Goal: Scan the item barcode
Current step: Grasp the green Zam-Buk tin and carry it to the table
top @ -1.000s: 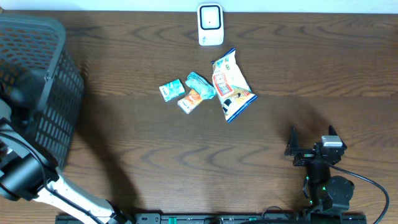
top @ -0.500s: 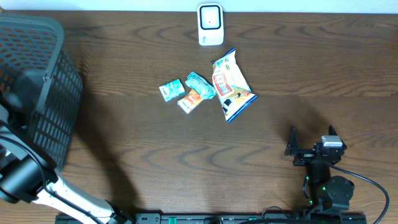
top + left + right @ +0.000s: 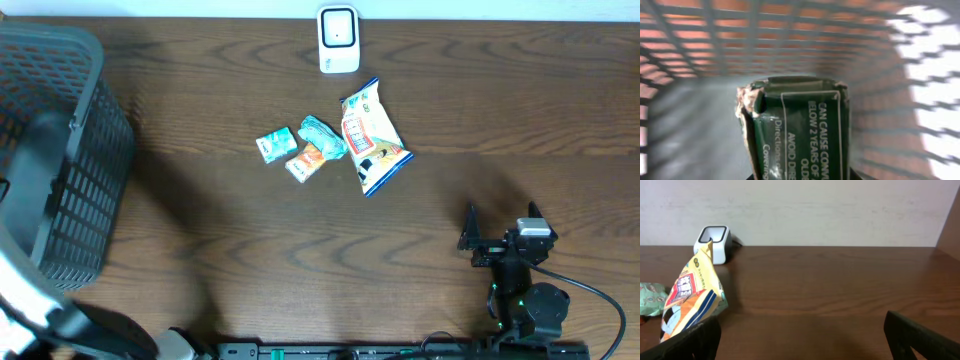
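Note:
In the left wrist view a dark green packet [image 3: 800,130] with white print fills the middle, inside the grey basket [image 3: 685,125]. My left gripper [image 3: 802,176] is shut on the packet's lower part; only the finger edges show at the frame's bottom. From overhead the left arm [image 3: 41,316] shows at the lower left, its gripper out of frame. The white barcode scanner [image 3: 338,40] stands at the table's far edge and also shows in the right wrist view [image 3: 714,239]. My right gripper [image 3: 501,215] rests open near the front right, nothing between its fingers [image 3: 690,340].
A yellow and blue snack bag [image 3: 372,135] lies mid-table, with two teal packets [image 3: 275,146] [image 3: 322,137] and an orange one [image 3: 305,162] to its left. The snack bag [image 3: 690,295] sits left of the right gripper's view. A pale wall backs the table.
The left arm has risen and shifted toward the front edge, uncovering more of the basket. The right arm and the items on the table have not moved.

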{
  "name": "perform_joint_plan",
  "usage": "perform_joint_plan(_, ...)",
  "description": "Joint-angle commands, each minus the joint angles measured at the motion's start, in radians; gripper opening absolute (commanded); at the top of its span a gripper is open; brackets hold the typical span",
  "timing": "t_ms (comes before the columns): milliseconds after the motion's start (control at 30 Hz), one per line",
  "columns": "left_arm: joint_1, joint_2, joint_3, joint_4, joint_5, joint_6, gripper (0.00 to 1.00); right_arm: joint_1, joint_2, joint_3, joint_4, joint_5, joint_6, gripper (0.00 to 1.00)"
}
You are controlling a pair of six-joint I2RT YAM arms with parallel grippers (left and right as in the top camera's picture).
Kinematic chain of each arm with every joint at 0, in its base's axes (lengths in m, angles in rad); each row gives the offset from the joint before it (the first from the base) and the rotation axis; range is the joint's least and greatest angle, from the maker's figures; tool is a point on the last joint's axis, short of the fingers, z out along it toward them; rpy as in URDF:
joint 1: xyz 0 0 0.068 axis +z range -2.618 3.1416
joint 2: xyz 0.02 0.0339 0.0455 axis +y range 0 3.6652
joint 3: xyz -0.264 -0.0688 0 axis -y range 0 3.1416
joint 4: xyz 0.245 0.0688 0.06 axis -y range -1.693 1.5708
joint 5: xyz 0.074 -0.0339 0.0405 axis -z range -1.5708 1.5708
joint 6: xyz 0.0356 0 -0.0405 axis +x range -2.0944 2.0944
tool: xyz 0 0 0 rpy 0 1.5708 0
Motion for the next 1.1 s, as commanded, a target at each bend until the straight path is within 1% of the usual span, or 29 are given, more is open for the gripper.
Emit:
perform_joint_plan(0, -0.019, -0.116, 0.012, 0.002, 0.339, -0.107, 0.08, -0.008, -0.005, -0.002, -0.004, 0.001, 0.011, 0.99)
perform_joint_plan(67, -0.053, -0.164, 0.012, 0.005, 0.433, -0.129, 0.08, -0.008, -0.005, -0.002, -0.004, 0.001, 0.011, 0.99)
perform_joint_plan(100, -0.094, -0.197, 0.012, 0.005, 0.470, -0.132, 0.08, -0.008, -0.005, -0.002, -0.004, 0.001, 0.011, 0.99)
perform_joint_plan(133, -0.125, -0.215, 0.012, 0.005, 0.477, -0.132, 0.08, -0.008, -0.005, -0.002, -0.004, 0.001, 0.011, 0.99)
perform_joint_plan(167, -0.198, -0.243, 0.012, 0.005, 0.476, -0.132, 0.08, -0.008, -0.005, -0.002, -0.004, 0.001, 0.011, 0.99)
perform_joint_plan(267, -0.348, -0.263, 0.012, 0.006, 0.465, -0.130, 0.08, -0.008, -0.005, -0.002, -0.004, 0.001, 0.011, 0.99)
perform_joint_plan(333, -0.495, -0.250, 0.012, 0.000, 0.427, -0.091, 0.08, -0.008, -0.005, -0.002, -0.004, 0.001, 0.011, 0.99)
perform_joint_plan(433, -0.680, -0.200, 0.011, -0.014, 0.362, -0.074, 0.08, -0.008, -0.005, -0.002, -0.004, 0.001, 0.011, 0.99)
perform_joint_plan(467, -0.718, -0.186, 0.011, -0.014, 0.346, -0.074, 0.08, -0.008, -0.005, -0.002, -0.004, 0.001, 0.011, 0.99)
perform_joint_plan(567, -0.884, -0.103, 0.011, -0.013, 0.233, -0.062, 0.08, -0.008, -0.005, -0.002, -0.004, 0.001, 0.011, 0.99)
perform_joint_plan(667, -1.033, 0.021, 0.011, -0.014, 0.068, -0.026, 0.09, -0.008, -0.005, -0.002, -0.004, 0.001, 0.011, 0.99)
perform_joint_plan(767, -1.102, 0.120, 0.011, -0.018, -0.068, 0.010, 0.09, -0.008, -0.005, -0.002, -0.004, 0.001, 0.011, 0.99)
perform_joint_plan(800, -1.117, 0.152, 0.011, -0.022, -0.099, 0.015, 0.13, -0.008, -0.005, -0.002, -0.004, 0.001, 0.011, 0.99)
perform_joint_plan(867, -1.138, 0.219, 0.011, -0.029, -0.149, 0.020, 0.15, -0.008, -0.005, -0.002, -0.004, 0.001, 0.011, 0.99)
perform_joint_plan(933, -1.144, 0.276, 0.011, -0.038, -0.158, 0.035, 0.17, -0.008, -0.005, -0.002, -0.004, 0.001, 0.011, 0.99)
perform_joint_plan(967, -1.144, 0.294, 0.011, -0.047, -0.158, 0.035, 0.22, -0.008, -0.005, -0.002, -0.004, 0.001, 0.011, 0.99)
perform_joint_plan(1033, -1.143, 0.340, 0.011, -0.074, -0.158, 0.035, 0.27, -0.008, -0.005, -0.002, -0.004, 0.001, 0.011, 0.99)
perform_joint_plan(1067, -1.143, 0.348, 0.011, -0.078, -0.158, 0.035, 0.34, -0.008, -0.005, -0.002, -0.004, 0.001, 0.011, 0.99)
